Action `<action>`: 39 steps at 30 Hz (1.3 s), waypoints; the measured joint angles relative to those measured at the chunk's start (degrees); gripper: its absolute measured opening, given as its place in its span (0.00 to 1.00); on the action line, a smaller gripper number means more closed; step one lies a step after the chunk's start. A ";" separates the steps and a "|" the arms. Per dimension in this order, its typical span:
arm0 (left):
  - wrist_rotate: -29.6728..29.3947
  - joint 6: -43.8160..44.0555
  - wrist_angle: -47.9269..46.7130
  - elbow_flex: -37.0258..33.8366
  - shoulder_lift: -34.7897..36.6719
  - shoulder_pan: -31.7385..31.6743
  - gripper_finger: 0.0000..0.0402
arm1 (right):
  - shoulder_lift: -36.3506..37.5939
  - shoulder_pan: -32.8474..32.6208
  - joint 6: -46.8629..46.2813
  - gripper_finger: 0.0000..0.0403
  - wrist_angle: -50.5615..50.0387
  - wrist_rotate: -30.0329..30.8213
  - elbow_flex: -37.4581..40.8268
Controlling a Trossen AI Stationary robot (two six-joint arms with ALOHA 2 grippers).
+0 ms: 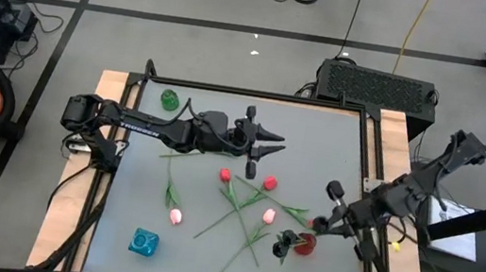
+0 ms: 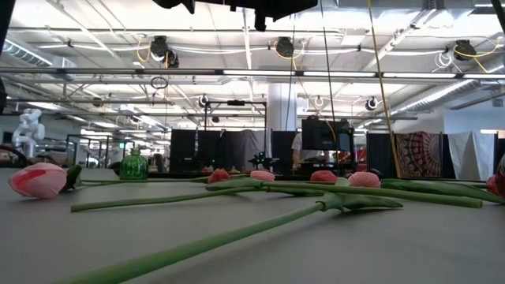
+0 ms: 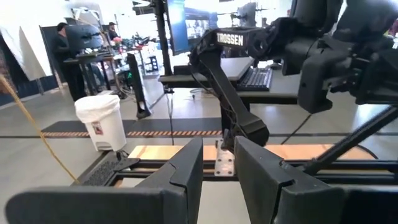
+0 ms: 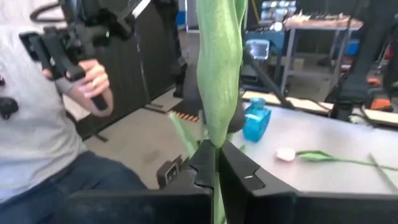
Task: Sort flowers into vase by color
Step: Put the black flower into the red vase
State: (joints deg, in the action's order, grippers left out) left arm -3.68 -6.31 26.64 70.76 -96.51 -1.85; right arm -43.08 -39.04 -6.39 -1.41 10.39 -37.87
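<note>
Several flowers with pink and red heads lie with crossed green stems mid-table, among them a pink one (image 1: 176, 214) (image 2: 38, 180) and a red one (image 1: 225, 175). A green vase (image 1: 169, 99), a blue vase (image 1: 144, 241) (image 4: 255, 121) and a red vase (image 1: 306, 245) stand on the table. Over the far middle my left gripper (image 1: 270, 145) (image 3: 217, 168) is open and holds nothing. By the red vase my right gripper (image 1: 314, 225) (image 4: 216, 152) is shut on a flower's green stem. A black-headed flower (image 1: 283, 245) shows just beyond its tips; whether that is the held one, I cannot tell. My right gripper pinches the green stem and leaf (image 4: 215, 132) of a flower between its two fingers (image 4: 202, 163). The fingers come about level from the table's right side and lie across the stem. The stem rises past the fingers, and its head is outside the wrist view.
A black box (image 1: 379, 84) sits beyond the table's far edge. In the right wrist view, a person's hand (image 4: 93, 81) holds a dark device off the table's near side. The wooden frame (image 1: 97, 192) borders the grey table top.
</note>
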 joint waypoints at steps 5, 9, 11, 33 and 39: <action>0.34 -0.02 -2.61 0.00 0.02 0.07 0.25 | -1.97 -1.49 0.00 0.00 0.42 0.38 0.00; 0.46 -0.02 -6.56 0.00 0.02 0.15 0.25 | -2.54 -2.16 0.22 0.00 0.46 1.51 0.00; 0.48 -0.02 -8.53 0.00 0.02 0.25 0.25 | -2.58 -2.49 0.23 0.00 0.40 2.96 0.00; 0.48 -0.42 -14.35 0.00 0.02 1.95 0.25 | -6.51 -2.70 0.04 0.00 0.46 3.50 0.00; 0.61 -0.39 -16.19 0.00 0.02 2.04 0.25 | -7.01 -2.70 -0.01 0.00 0.48 3.50 0.00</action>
State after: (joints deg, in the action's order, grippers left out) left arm -3.06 -6.70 10.45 70.76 -96.49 0.19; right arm -50.09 -41.74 -6.40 -0.93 13.89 -37.87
